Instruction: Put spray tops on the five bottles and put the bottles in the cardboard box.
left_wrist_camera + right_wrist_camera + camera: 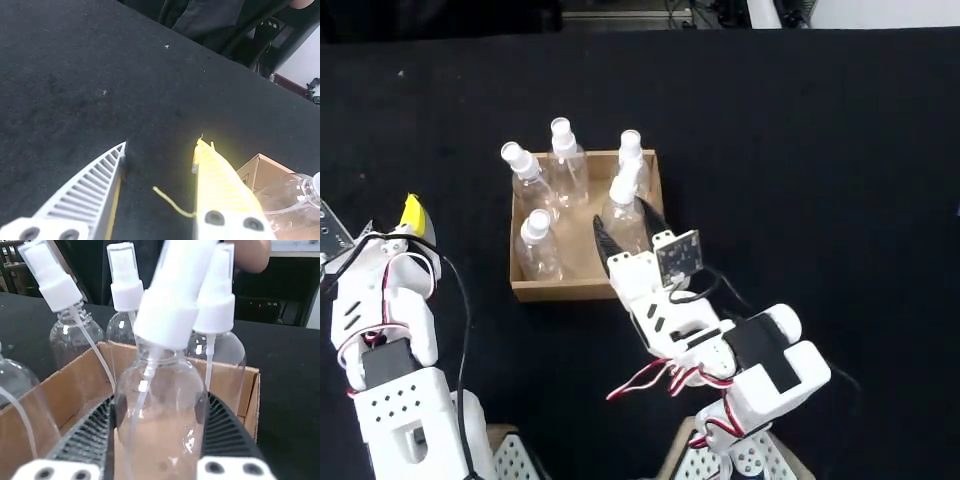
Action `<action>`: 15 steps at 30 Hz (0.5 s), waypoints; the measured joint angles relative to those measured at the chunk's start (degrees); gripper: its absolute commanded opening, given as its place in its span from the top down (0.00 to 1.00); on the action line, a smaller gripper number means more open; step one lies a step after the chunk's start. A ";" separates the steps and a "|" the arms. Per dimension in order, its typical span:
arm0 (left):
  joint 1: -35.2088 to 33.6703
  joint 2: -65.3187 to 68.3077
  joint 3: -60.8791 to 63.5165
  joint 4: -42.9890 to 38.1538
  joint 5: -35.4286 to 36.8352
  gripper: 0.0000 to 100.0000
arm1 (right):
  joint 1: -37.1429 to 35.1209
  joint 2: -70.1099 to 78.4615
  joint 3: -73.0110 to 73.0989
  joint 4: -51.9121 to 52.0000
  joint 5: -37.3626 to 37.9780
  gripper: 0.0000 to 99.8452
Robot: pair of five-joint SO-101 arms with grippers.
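The right hand (620, 212) is opening around a clear plastic bottle with white spray top (624, 188), standing in the brown cardboard box (560, 290) at centre frame. The left hand (418, 222) is hovering spread over the black desk (800, 150), left edge.

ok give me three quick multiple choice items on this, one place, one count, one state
1. The right claw is: A around a bottle in the cardboard box; B beside the box; C raised high
2. Spray tops on bottles: A three; B four; C five
3. The left claw is: A shut on a bottle; B open, empty; C shut on a top
Key: A, it flanks the glass in its wrist view; C, five stand in the box; B, its gap holds nothing.
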 measured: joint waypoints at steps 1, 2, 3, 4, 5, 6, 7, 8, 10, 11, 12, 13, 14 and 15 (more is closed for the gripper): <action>0.00 0.00 0.00 0.00 0.00 0.80 | 0.00 0.00 0.00 0.09 0.00 0.87; 0.00 0.00 0.00 0.00 0.00 0.80 | 0.00 0.00 0.00 0.18 0.00 0.87; 0.00 0.00 0.00 0.00 0.00 0.80 | 0.00 0.00 0.00 0.18 0.00 0.87; 0.00 0.00 0.00 0.00 0.00 0.80 | 0.00 0.00 0.00 0.18 0.00 0.86; 0.00 0.00 0.00 0.00 0.00 0.80 | 0.00 0.00 0.00 0.18 0.00 0.86; 0.00 0.00 0.00 0.00 0.00 0.80 | 0.00 0.00 0.00 0.18 0.00 0.86; 0.00 0.00 0.00 0.00 0.00 0.80 | 0.00 0.00 0.00 0.18 0.00 0.86; 0.00 0.00 0.00 0.00 0.00 0.80 | 0.00 0.00 0.00 0.18 0.00 0.85; 0.00 0.00 0.00 0.00 0.00 0.80 | 0.00 0.00 0.00 0.18 0.00 0.82; 0.00 0.00 0.00 0.00 0.00 0.80 | 0.00 0.00 0.00 0.18 0.00 0.81; 0.00 0.00 0.00 0.00 0.00 0.80 | 0.00 0.00 0.00 0.18 0.00 0.80; 0.00 0.00 0.00 0.00 0.00 0.80 | 0.00 0.00 0.00 0.18 0.00 0.80; 0.00 0.00 0.00 0.00 0.00 0.80 | 0.00 0.00 0.00 0.18 0.00 0.79; 0.00 0.00 0.00 0.00 0.00 0.80 | 0.00 0.00 0.00 0.18 0.00 0.79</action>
